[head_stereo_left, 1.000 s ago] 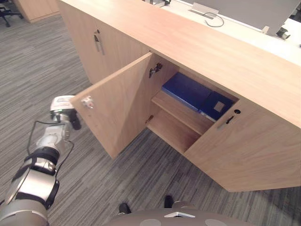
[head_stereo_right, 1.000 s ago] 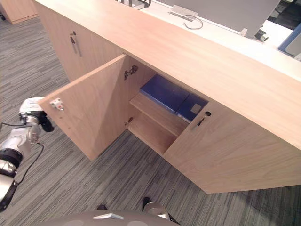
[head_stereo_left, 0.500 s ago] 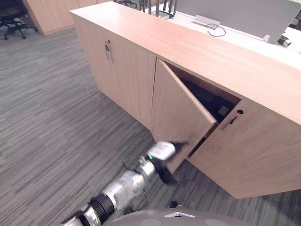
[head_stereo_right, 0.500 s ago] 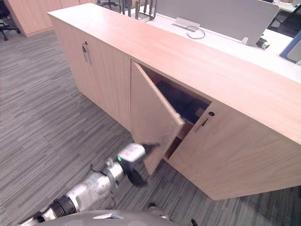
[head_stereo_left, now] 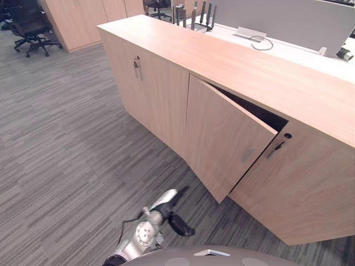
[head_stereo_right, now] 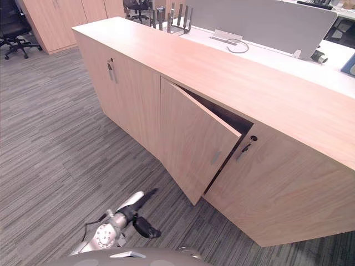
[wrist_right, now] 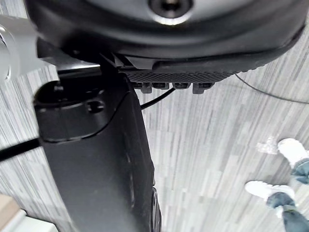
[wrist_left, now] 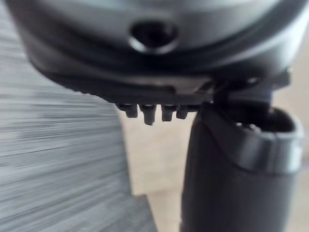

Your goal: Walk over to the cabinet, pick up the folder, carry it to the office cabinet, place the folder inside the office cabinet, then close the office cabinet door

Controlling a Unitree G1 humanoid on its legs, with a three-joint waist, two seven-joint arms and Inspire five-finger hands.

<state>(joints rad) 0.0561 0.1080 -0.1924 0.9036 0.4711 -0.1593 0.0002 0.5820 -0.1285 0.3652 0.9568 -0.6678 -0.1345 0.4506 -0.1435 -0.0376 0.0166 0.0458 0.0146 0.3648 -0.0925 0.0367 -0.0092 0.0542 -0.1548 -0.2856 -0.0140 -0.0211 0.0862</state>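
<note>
The office cabinet [head_stereo_left: 233,61] is long, light wood, and runs across the view. Its left door [head_stereo_left: 222,144] stands a little ajar, leaving a narrow dark gap [head_stereo_left: 258,113] at its top edge; the door hides the inside and the folder. My left hand [head_stereo_left: 176,220] hangs low over the carpet in front of the door, apart from it, open and holding nothing. In the left wrist view my left hand [wrist_left: 154,48] has the door's wood beyond its fingers. In the right wrist view my right hand [wrist_right: 159,43] is open above the carpet, also with nothing in it.
The right door [head_stereo_left: 299,188] is shut, with a key in its lock [head_stereo_left: 287,136]. A desk with a grey partition [head_stereo_left: 288,22] stands behind the cabinet. Office chairs [head_stereo_left: 28,25] and more cabinets [head_stereo_left: 72,22] are far left. A person's white shoes [wrist_right: 285,147] stand on the carpet.
The cabinet door has swung from wide open to almost shut, covering the blue folder on the shelf. My left hand pushed it round, then dropped away low. The camera has shifted too.
</note>
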